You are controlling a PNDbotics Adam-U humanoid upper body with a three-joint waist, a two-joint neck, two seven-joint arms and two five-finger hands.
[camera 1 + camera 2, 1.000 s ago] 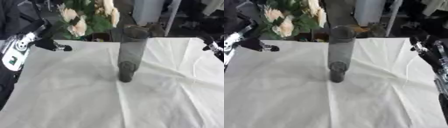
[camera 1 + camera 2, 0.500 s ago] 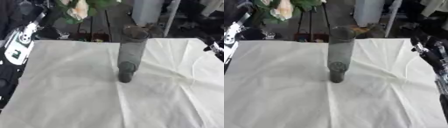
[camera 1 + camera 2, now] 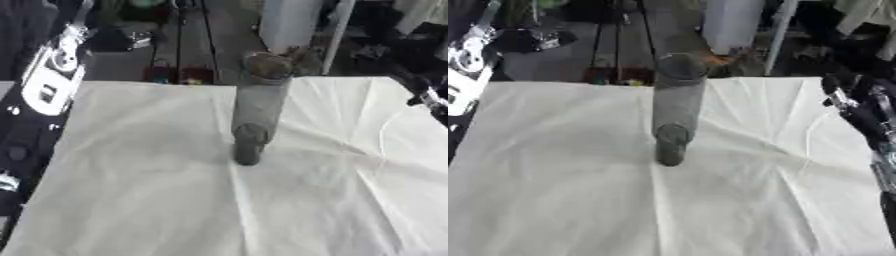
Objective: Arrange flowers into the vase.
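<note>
Empty grey vase (image 3: 255, 112) upright mid white cloth (image 3: 157, 200), right hand (image 3: 840, 95) nr edge.

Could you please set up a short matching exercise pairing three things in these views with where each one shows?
Things:
1. vase
2. white cloth
3. right hand

Places:
A. spread over the whole table
B. at the right edge of the cloth
C. upright near the middle of the cloth

Pairs: 1-C, 2-A, 3-B
</note>
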